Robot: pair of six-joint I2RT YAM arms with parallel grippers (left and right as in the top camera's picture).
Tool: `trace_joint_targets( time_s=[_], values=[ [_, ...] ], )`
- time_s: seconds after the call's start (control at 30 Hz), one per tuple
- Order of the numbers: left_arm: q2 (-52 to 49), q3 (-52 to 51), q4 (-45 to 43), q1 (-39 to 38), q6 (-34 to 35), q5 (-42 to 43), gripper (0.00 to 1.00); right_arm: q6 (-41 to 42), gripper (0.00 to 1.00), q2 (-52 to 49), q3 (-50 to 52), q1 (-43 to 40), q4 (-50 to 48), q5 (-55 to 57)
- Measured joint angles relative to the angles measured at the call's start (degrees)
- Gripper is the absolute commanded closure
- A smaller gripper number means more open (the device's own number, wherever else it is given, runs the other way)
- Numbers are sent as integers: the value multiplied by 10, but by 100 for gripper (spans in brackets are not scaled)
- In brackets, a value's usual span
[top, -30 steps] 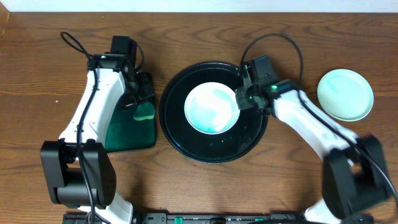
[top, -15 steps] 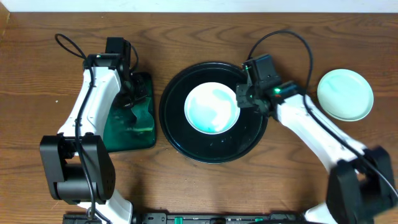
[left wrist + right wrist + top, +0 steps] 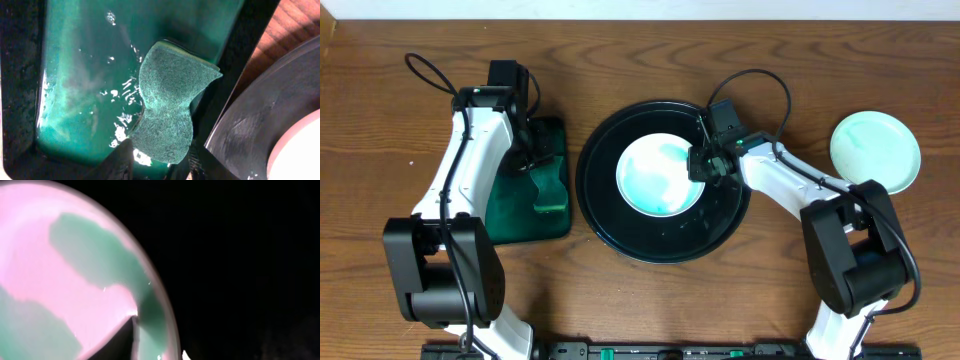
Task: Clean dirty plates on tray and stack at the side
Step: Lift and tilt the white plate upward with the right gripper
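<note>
A white plate [image 3: 655, 180] smeared with green paint lies in the middle of the black tray [image 3: 620, 225]. My right gripper [image 3: 698, 163] is at the plate's right rim. In the right wrist view its fingers [image 3: 157, 347] straddle the rim of the plate [image 3: 60, 280] and are closing on it. A pale mint plate [image 3: 875, 152] lies on the bare wood at the far right. A third plate does not show. My left gripper [image 3: 542, 170] is opening above a green sponge [image 3: 167, 105] on the green tray.
The rectangular dark green tray [image 3: 510, 215] holds wet green liquid [image 3: 80, 75] and stands just left of the black tray [image 3: 260, 115]. Arm cables loop over the table's far side. Bare wood shows in front and at the far left.
My right gripper has shifted left onto the white plate's rim. My left arm has moved slightly, and the sponge now sits a little lower, on the green tray.
</note>
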State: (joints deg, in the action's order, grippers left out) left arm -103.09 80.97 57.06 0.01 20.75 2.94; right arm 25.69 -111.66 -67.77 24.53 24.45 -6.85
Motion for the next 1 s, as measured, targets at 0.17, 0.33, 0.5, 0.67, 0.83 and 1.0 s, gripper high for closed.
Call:
trace_joint_targets(
  time_s=[0.17,0.33,0.5,0.67,0.83,1.0],
  values=[
    [0,0,0,0,0,-2,55,-1,99,-8,-6,-6,-10,-4],
    [0,0,0,0,0,-2,50,-7,98,-8,-6,-6,-12,-6],
    [0,0,0,0,0,-2,43,-24,98,-1,-5,3,-12,23],
    [0,0,0,0,0,-2,43,-58,99,31,-1,30,-15,101],
    [0,0,0,0,0,-2,43,-103,99,81,-1,60,-19,190],
    [0,0,1,0,0,-2,42,-149,99,91,-1,83,-23,289]
  ],
)
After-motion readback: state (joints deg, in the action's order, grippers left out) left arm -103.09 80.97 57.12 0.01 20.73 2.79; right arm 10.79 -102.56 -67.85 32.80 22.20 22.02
